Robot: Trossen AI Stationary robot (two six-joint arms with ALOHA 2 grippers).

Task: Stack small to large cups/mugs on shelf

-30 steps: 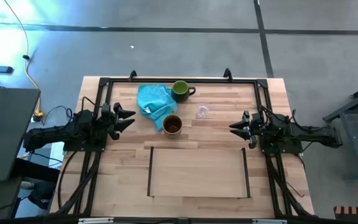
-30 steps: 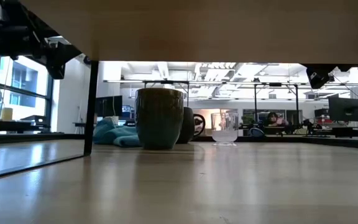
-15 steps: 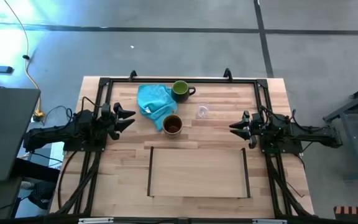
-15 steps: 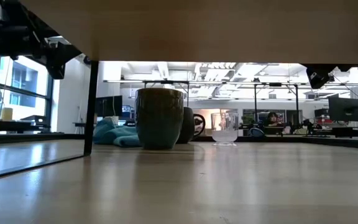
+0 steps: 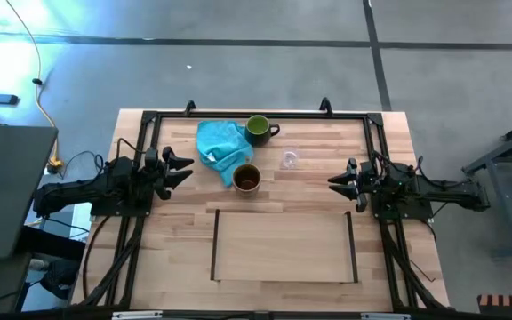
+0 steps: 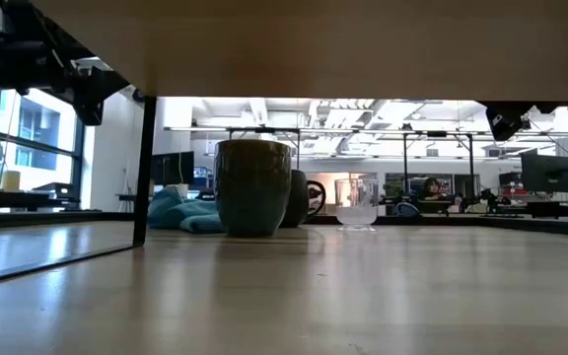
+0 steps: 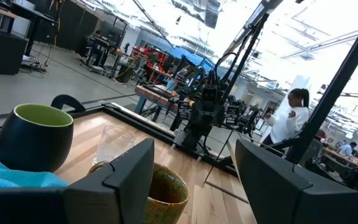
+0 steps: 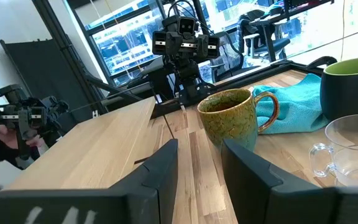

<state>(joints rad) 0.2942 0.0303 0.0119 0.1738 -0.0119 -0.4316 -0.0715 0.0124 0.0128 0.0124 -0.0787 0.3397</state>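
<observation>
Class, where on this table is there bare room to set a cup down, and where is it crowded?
Free: the whole pale wooden shelf board between its dark rails. Crowded: the far side, where the turquoise cloth, green handled mug, brown handled mug and small clear glass cup cluster.

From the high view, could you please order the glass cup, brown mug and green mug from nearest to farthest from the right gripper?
Measured from the right gripper, at the table's right side:
1. Glass cup, just inboard of it.
2. Brown mug, near the middle, touching the turquoise cloth.
3. Green mug, by the far edge.
</observation>
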